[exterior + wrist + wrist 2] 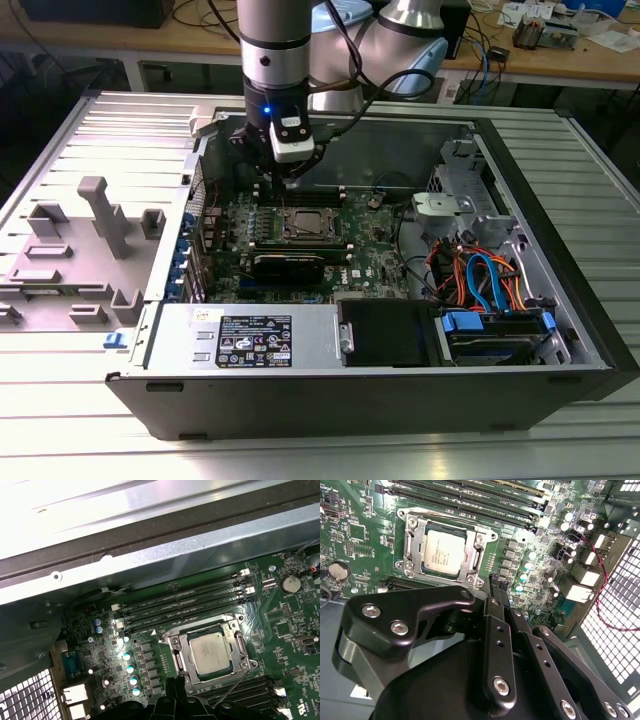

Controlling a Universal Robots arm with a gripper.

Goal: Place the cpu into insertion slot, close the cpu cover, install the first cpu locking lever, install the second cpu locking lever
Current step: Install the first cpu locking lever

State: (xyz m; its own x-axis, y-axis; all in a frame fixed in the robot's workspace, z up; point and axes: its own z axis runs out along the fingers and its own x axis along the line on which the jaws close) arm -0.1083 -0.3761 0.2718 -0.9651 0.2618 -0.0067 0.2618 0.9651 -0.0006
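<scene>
The cpu [445, 552] lies flat in the insertion slot [406, 516] on the green board, its silvery top showing through the window of the cpu cover [415, 542], which lies down around it. In the first wrist view the cpu [211, 652] sits inside the cpu cover [181, 652], and a thin wire lever [232, 687] slants away from one socket corner. My gripper [497, 586] hangs just beside the socket with its black fingers together and nothing between them. In the exterior view the gripper [286, 178] hovers over the board behind the socket [305, 223].
Long black memory slots [470, 495] run beside the socket. Capacitors [131, 669] and rear ports [74, 694] stand near the case's perforated wall. A power supply [255, 338], drive bay [495, 328] and coloured cables [480, 275] fill the case's near side and the exterior view's right.
</scene>
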